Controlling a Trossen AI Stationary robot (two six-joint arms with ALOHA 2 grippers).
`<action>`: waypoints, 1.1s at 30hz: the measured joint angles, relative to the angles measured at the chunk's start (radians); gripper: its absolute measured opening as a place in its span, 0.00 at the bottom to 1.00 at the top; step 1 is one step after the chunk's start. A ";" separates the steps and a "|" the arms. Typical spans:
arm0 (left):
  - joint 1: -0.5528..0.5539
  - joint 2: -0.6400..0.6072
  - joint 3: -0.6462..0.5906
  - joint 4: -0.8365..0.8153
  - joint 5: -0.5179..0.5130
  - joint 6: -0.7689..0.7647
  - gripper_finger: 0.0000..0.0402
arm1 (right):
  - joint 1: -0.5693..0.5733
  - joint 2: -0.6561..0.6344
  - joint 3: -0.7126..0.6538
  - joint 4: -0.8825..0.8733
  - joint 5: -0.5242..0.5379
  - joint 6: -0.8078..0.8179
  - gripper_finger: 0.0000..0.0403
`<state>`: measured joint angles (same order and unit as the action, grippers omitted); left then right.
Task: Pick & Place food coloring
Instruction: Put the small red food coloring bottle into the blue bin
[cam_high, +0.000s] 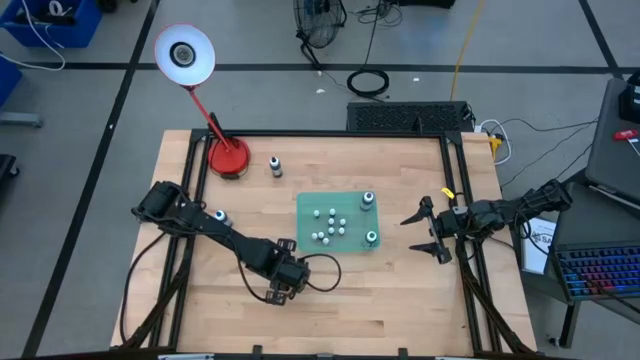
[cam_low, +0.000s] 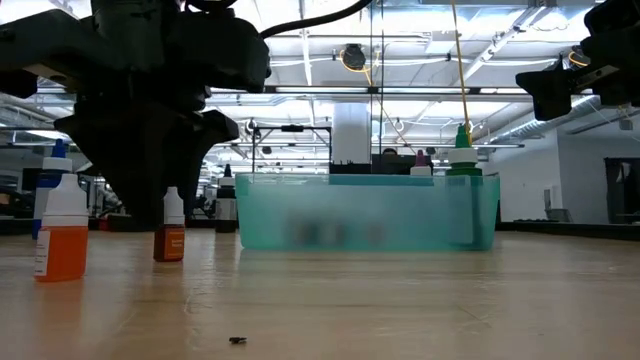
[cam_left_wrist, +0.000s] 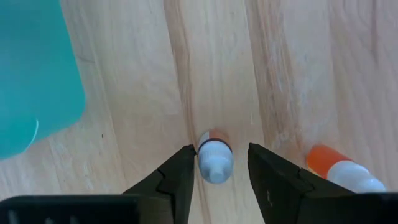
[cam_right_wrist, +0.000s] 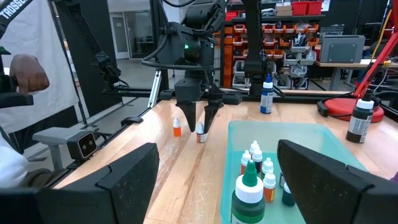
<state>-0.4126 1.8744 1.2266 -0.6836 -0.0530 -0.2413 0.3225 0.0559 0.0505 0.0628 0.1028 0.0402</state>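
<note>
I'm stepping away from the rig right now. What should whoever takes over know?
Left gripper: open, straddling an upright orange bottle on the bare wood; not gripping it.
Right gripper: open, waiting raised above the table.
Done: several small bottles stand in the tray.
Left: the straddled bottle, a second orange bottle beside it, a blue bottle and a dark bottle near the red lamp base.

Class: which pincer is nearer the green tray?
Left. The right pincer hangs open farther from the green tray; the left pincer is nearer, straddling an orange dropper bottle.
</note>
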 joint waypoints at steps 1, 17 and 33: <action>0.000 0.000 0.000 0.000 0.000 0.003 0.38 | 0.000 0.000 0.000 0.000 0.000 0.000 0.78; 0.028 0.000 0.000 0.008 0.000 0.018 0.22 | 0.000 0.000 0.000 0.000 0.000 0.000 0.78; 0.017 -0.023 0.284 -0.411 -0.215 0.116 0.16 | 0.000 0.000 0.000 0.000 0.000 0.000 0.78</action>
<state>-0.3954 1.8510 1.5109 -1.0944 -0.2680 -0.1258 0.3222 0.0559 0.0505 0.0628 0.1032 0.0402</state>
